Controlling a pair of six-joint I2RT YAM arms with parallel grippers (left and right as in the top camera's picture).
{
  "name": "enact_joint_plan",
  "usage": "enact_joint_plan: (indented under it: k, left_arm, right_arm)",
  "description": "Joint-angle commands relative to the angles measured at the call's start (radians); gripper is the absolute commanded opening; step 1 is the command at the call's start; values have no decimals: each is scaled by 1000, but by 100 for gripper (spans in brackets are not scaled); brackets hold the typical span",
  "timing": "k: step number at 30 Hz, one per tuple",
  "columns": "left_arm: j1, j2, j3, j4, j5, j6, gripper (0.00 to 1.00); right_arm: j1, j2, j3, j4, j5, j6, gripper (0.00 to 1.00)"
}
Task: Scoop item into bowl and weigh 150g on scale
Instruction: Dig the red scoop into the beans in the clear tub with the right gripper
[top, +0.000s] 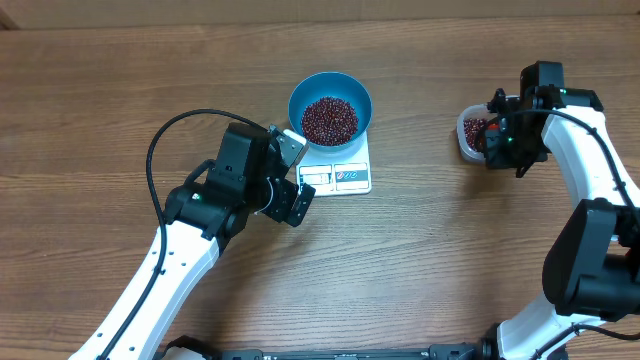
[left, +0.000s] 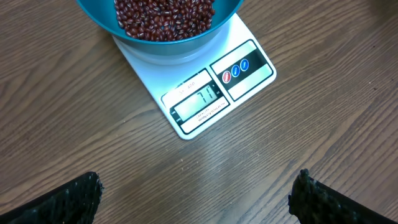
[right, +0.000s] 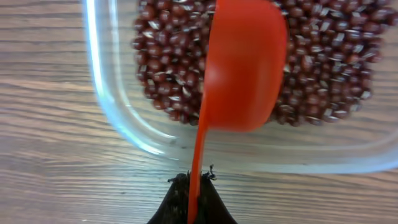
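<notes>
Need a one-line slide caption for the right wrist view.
Wrist close-up: right gripper shut on the red scoop, its cup over the beans in the clear tub.

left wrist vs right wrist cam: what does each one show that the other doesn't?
Left wrist only: the blue bowl sitting on the white scale, with the left jaws open at the bottom corners.
Right wrist only: a red scoop over the clear tub, its handle pinched in the shut right jaws.
Both: the beans, in the bowl and in the tub, and the wooden table.
</notes>
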Motion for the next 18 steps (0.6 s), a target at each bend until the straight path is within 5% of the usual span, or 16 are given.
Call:
enact_joint_plan:
  k: [1,18]
  left_arm:
    - [-6,8,-3,3,-5,-6,100]
    - [-6,8,-3,3,-5,-6,99]
  right_arm:
    - [-4,9,-4,-5,-127,2,4]
    - [-46,102,-4,18,-345,237,4]
